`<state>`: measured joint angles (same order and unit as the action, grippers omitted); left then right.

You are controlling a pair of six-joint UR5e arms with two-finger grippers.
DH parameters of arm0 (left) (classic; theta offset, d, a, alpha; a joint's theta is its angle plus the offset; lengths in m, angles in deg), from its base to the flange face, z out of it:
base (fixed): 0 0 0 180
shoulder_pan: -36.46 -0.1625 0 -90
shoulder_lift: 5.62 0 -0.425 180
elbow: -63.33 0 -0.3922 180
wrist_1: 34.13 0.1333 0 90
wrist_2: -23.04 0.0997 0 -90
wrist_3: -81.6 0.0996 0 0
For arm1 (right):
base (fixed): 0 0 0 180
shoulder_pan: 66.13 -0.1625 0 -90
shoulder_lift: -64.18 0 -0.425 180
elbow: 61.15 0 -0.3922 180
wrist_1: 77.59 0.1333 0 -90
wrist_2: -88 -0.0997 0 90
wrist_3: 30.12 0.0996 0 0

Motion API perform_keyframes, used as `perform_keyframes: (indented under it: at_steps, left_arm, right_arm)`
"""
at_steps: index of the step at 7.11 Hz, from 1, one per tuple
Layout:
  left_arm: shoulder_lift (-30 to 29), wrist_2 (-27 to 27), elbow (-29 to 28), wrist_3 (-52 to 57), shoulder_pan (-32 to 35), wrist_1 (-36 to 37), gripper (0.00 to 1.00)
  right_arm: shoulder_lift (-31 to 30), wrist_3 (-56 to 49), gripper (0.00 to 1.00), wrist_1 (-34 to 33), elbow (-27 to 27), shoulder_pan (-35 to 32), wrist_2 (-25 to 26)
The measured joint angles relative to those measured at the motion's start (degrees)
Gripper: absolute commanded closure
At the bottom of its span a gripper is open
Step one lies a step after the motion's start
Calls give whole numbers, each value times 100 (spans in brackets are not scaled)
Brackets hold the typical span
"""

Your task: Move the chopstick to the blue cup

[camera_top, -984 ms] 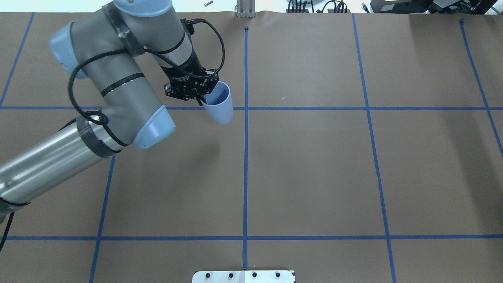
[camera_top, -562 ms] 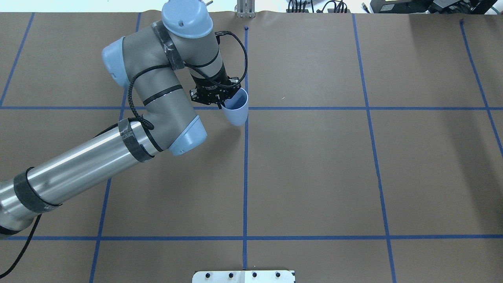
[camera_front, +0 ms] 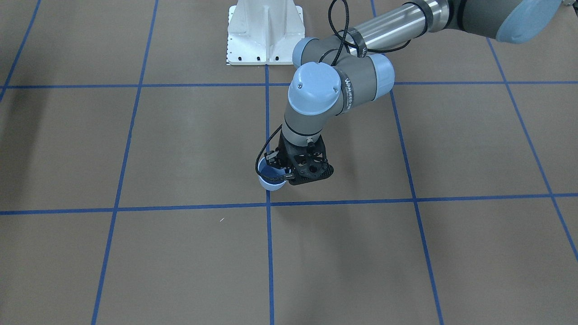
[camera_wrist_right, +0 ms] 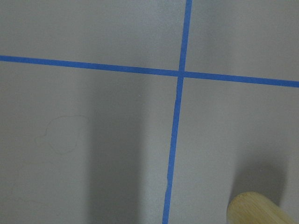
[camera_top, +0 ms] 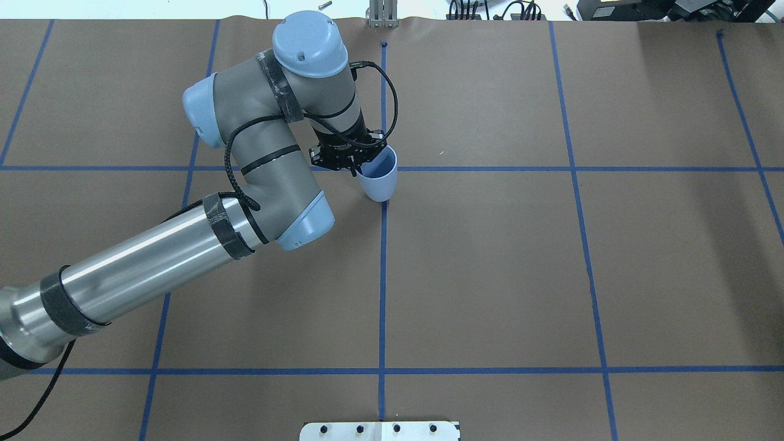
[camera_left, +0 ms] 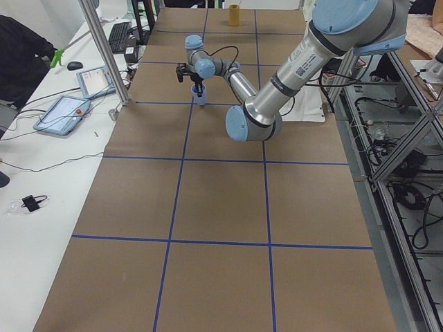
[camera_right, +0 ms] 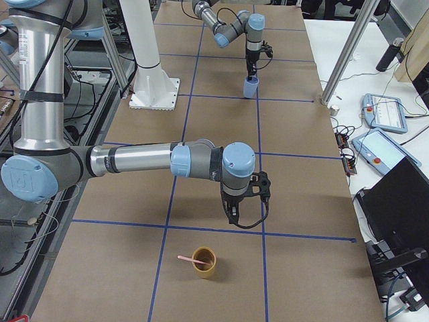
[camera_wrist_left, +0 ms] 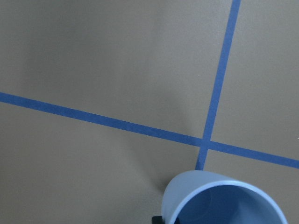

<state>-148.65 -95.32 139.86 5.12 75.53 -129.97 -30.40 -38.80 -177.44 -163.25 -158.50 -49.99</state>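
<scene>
My left gripper (camera_top: 359, 170) is shut on the rim of the blue cup (camera_top: 380, 182), one finger inside and one outside. The cup hangs mouth-up, slightly tilted, low over the crossing of two blue tape lines; I cannot tell if it touches the paper. It also shows in the front view as blue cup (camera_front: 270, 179) and fills the left wrist view's bottom edge (camera_wrist_left: 219, 200). The pale pink chopstick (camera_right: 189, 257) leans in a tan cup (camera_right: 204, 262) at the table's right end. My right gripper (camera_right: 245, 213) hovers just beyond that cup; it is open.
Brown paper with a blue tape grid (camera_top: 383, 275) covers the table. The tan cup's outer side shows at the right wrist view's lower right. The white robot base (camera_front: 265, 31) stands at the table's robot side. Tablets and cables lie on side benches.
My left arm has carried the blue cup to the right, from left of the centre tape line to right at the crossing, and lower. The grip on the rim is unchanged.
</scene>
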Motion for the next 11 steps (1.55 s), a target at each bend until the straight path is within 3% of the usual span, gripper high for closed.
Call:
perform_keyframes:
  at_steps: [1,2,5,8,9,11]
  left_arm:
    - [-2,-1,-20,25,-12,-37,29]
    - [3,-2,-36,46,-23,-120,3]
    - [119,307,114,64,-30,-218,2]
    - [849,719,1231,59,-23,-250,2]
    - [1292,770,1571,48,-14,-654,2]
    - [2569,1055,1886,59,19,-2629,2]
  right_arm:
    - [1,4,0,0,0,0,0]
    - [1,8,0,0,3,2,0]
    - [9,18,0,-2,11,1,-4]
    - [10,24,0,-9,13,0,-8]
    - [10,26,0,-9,10,0,-9]
    - [10,37,0,-9,-6,0,-9]
